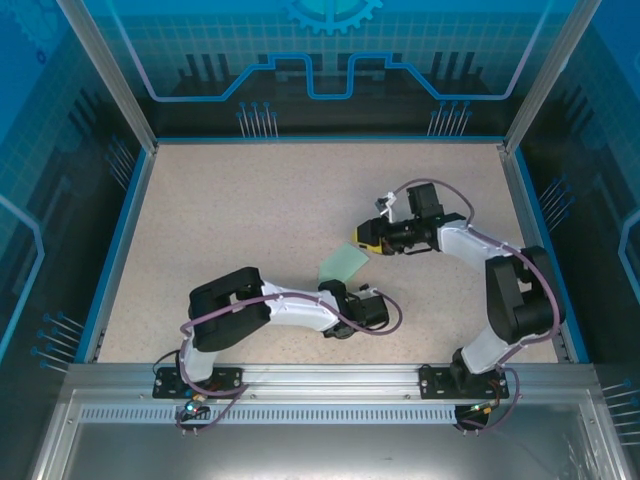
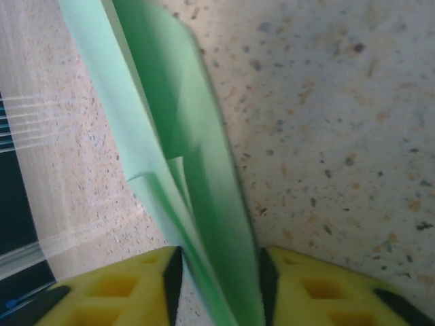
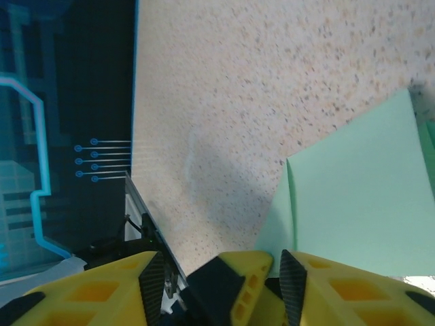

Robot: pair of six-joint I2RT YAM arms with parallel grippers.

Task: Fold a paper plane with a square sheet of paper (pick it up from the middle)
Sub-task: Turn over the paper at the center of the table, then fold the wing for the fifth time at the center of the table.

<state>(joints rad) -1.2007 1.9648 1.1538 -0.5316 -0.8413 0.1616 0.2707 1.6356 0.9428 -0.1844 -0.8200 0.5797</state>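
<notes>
The square sheet of paper (image 1: 343,265) is pale mint green and folded into layers, lying between the two grippers mid-table. In the left wrist view the folded paper (image 2: 183,136) runs up from between the yellow fingers of my left gripper (image 2: 217,285). Its pads stand apart on either side of the paper, so the gripper is open. My left gripper (image 1: 345,289) sits at the paper's near end. My right gripper (image 1: 362,238) is at the far end, and in its wrist view the right gripper (image 3: 223,285) is open, with the paper (image 3: 360,197) reaching under its right finger.
The speckled beige table (image 1: 250,220) has a raised blue rim (image 1: 128,225) and dark walls behind it. A metal rail (image 1: 320,378) carrying the arm bases runs along the near edge. A yellow and black finger tip (image 3: 234,292) shows between the right gripper's fingers.
</notes>
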